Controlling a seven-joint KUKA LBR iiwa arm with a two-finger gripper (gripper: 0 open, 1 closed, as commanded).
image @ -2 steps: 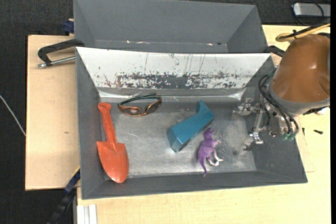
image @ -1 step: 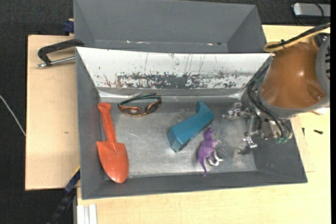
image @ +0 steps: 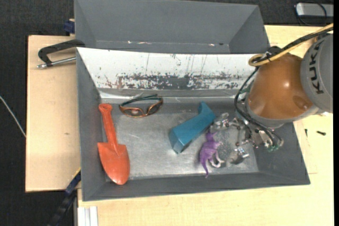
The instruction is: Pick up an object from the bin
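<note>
My gripper (image: 244,139) is low in the bin's right front corner, its metal body showing under the arm's orange cover. Just left of it lies a small purple toy figure (image: 207,153), close to the gripper or touching it; I cannot tell which. A teal blue angled block (image: 190,128) lies further left, near the middle of the floor, with its upper end pointing at the back wall.
An orange toy shovel (image: 112,148) lies along the left wall, blade toward the front. A pair of brown-rimmed glasses (image: 141,107) rests by the back wall, left of centre. The bin's sloped right wall is close behind the gripper.
</note>
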